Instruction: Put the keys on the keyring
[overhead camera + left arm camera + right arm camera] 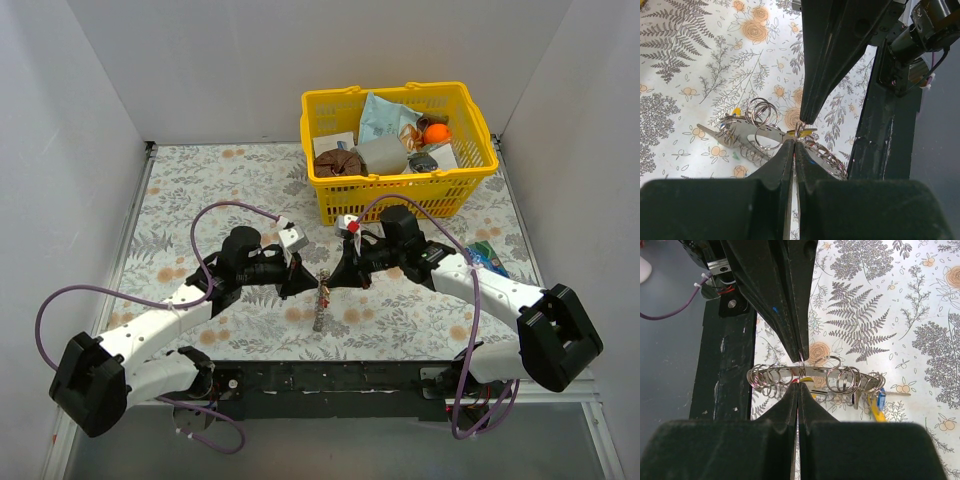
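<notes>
The keyring (321, 296) hangs between my two grippers at the table's middle, above the cloth. In the right wrist view it is a flat silver band (785, 372) strung with several small split rings (842, 379). A yellow key (876, 411) and a blue key (881, 397) hang at its right end, and a red bit shows at my fingertips. My left gripper (308, 281) is shut on a thin split ring (798, 131) at the band's top. My right gripper (334, 279) is shut on the same thin ring. The tips of the two grippers nearly touch.
A yellow plastic basket (392, 203) full of odd items stands just behind the grippers at the back right. A blue-green packet (488, 258) lies on the cloth by the right arm. The dark front edge of the table (722, 370) lies a little in front of the ring.
</notes>
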